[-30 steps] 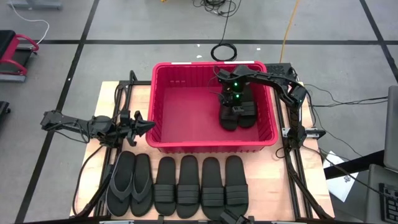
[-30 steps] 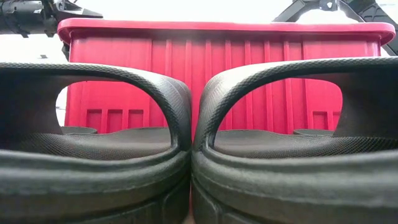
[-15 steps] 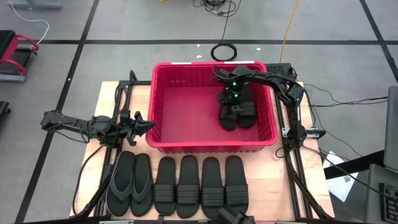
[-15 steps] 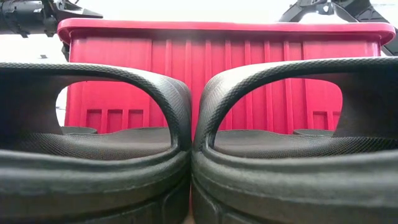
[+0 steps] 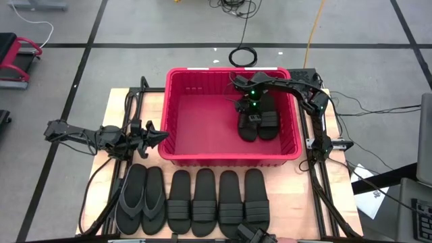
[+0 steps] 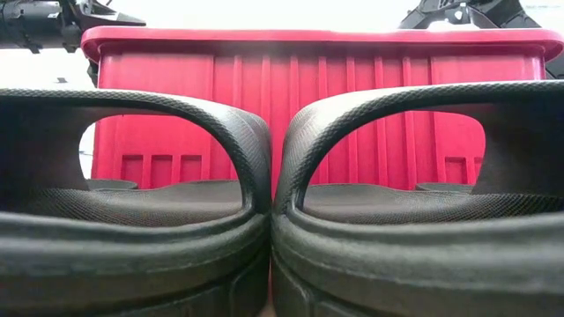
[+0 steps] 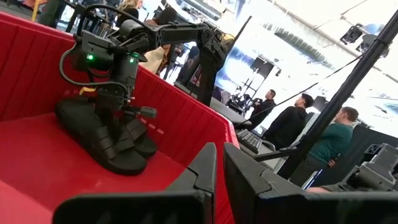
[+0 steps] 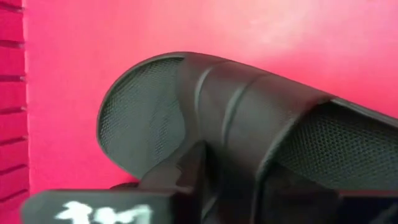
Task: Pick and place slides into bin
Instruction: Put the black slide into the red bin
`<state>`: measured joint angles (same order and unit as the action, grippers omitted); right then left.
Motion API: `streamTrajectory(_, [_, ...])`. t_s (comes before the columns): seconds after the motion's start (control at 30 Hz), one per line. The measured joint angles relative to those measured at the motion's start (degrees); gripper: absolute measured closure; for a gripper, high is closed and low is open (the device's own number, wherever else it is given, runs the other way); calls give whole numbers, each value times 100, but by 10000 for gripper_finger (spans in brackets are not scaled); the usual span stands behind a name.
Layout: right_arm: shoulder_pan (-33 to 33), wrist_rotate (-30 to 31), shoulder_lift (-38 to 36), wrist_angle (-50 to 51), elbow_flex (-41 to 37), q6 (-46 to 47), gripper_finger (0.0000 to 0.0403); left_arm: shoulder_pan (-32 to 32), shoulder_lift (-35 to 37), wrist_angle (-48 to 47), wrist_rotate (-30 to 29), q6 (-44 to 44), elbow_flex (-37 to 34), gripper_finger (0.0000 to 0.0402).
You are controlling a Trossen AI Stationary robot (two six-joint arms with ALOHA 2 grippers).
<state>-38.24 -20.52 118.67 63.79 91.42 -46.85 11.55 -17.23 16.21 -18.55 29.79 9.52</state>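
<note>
Slides: two ribbed-strap ones (image 5: 258,125) lie side by side on the floor of the bin (image 5: 202,156), directly under the right gripper (image 5: 251,112). Compared with a second ago, that gripper sits slightly lower and further toward the bin's back wall, and its grip has begun to loosen. In the right wrist view the fingers are close against the broad strap (image 8: 249,112) of the nearer slide; whether they have fully let go cannot be told, so mid-release is the reading. Both slides already rest flat on the red floor, so this placement looks essentially done.

Six more wait in a row on the table (image 5: 297,209) outside the bin's front wall, well away from the right gripper: two thong flip-flops (image 5: 140,199) and four ribbed slides (image 5: 217,201).

Left gripper (image 5: 154,137) hovers clenched and empty, just beside the bin's left wall, above the flip-flop end of the row.

Judgement: a quarter done; next pick comes from the row.
</note>
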Motion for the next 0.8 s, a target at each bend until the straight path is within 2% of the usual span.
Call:
streamTrajectory(0.53, [10,259,-323,-468,0,719,220,0,0,-9,35,-92,0,376])
streamTrajectory(0.8, [13,830,-400,-482,2,888,198,0,0,-11,50,-161,0,376])
